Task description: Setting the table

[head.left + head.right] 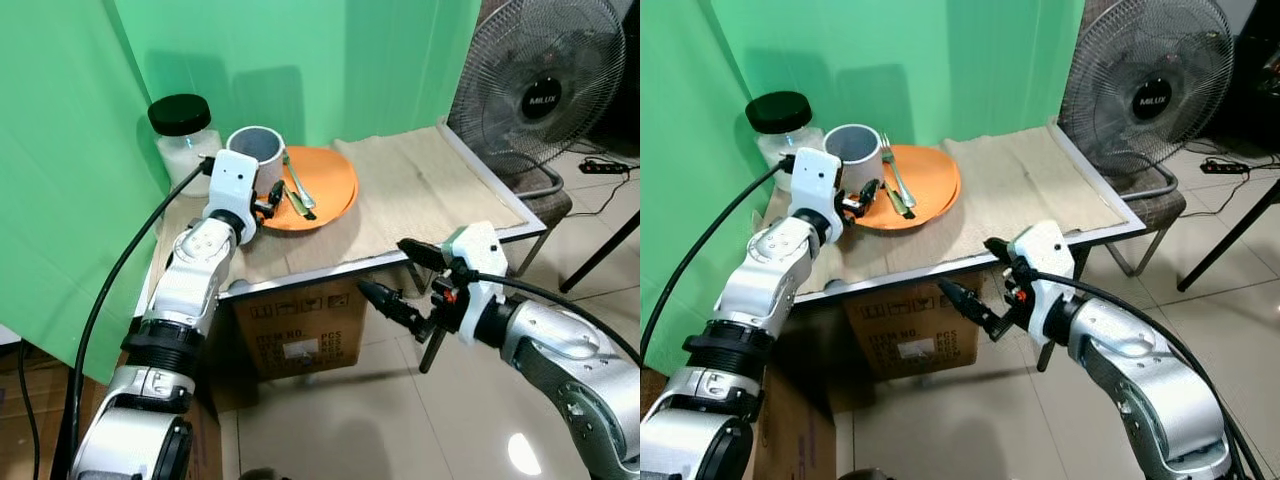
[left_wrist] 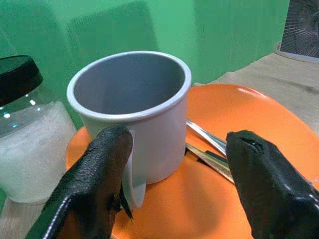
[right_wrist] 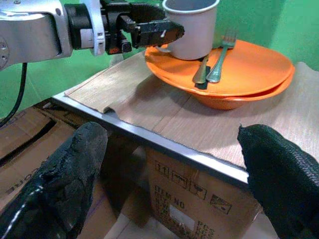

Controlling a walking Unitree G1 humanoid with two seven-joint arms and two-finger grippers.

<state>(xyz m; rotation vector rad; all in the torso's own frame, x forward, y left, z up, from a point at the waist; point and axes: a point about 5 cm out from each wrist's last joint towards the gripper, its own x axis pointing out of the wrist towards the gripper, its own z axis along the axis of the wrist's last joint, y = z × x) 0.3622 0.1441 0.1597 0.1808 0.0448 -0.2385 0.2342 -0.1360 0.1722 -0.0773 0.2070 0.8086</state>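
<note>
While open, left end effector (image 2: 174, 169) straddles mug (image 2: 134, 109) handle.

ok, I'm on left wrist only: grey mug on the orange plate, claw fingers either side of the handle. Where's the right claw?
Observer: The right claw hangs open off the table's front edge, in front of a cardboard box under it.
Operator: Is the plate a single one?
Observer: Right wrist view suggests two stacked orange plates: a second rim shows beneath.
Operator: How much cutlery is there?
Observer: A fork and a second piece, possibly a spoon, lie on the plate beside the mug.
Operator: What's past the mat?
Observer: A floor fan stands at the table's far right corner.
</note>
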